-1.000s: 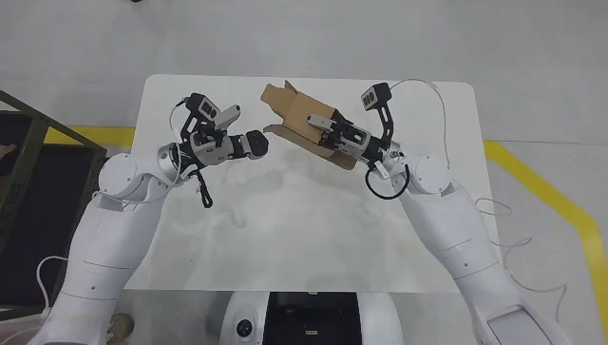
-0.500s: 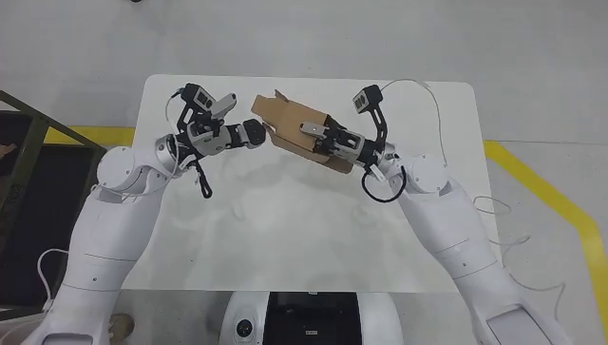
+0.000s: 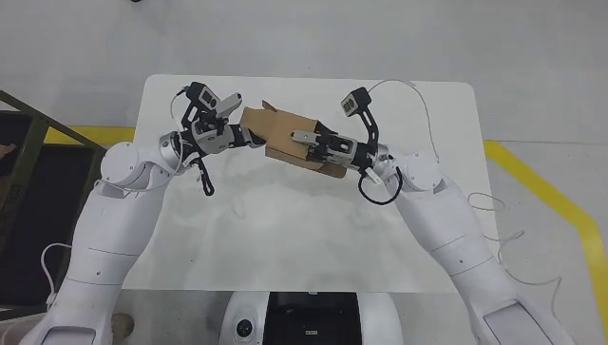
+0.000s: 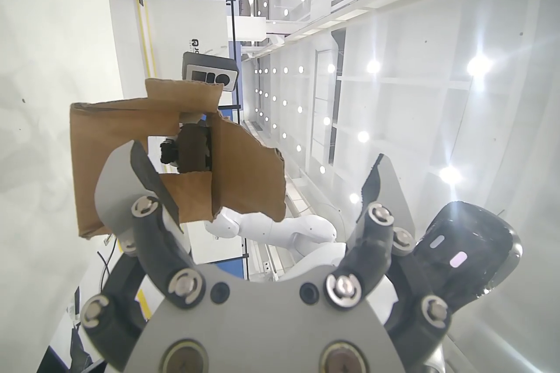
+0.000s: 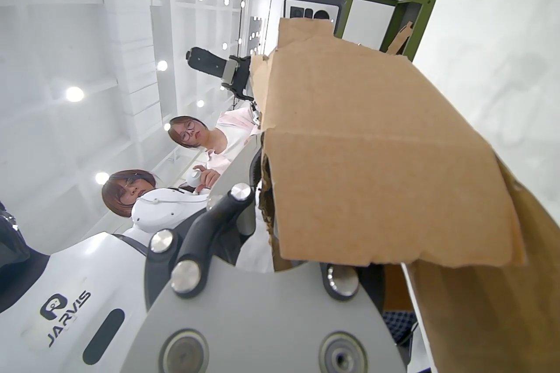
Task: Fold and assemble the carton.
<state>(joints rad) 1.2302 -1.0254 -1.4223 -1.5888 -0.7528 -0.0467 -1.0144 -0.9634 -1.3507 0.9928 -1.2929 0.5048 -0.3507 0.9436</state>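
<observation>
Presently the carton [image 3: 285, 134] appears raised off the table [image 3: 285, 250], lying level between the two arms toward the table's far edge. The right gripper [image 3: 318, 143] is clamped on a wall at one end. The left gripper [image 3: 249, 136] is spread wide at the opposite end with nothing in its grasp, one finger [image 4: 146, 176] close against the opening.

Assessment: the body is squared into a sleeve. The flaps at the left gripper's end stand loose and unfolded, so closing the ends appears outstanding.
</observation>
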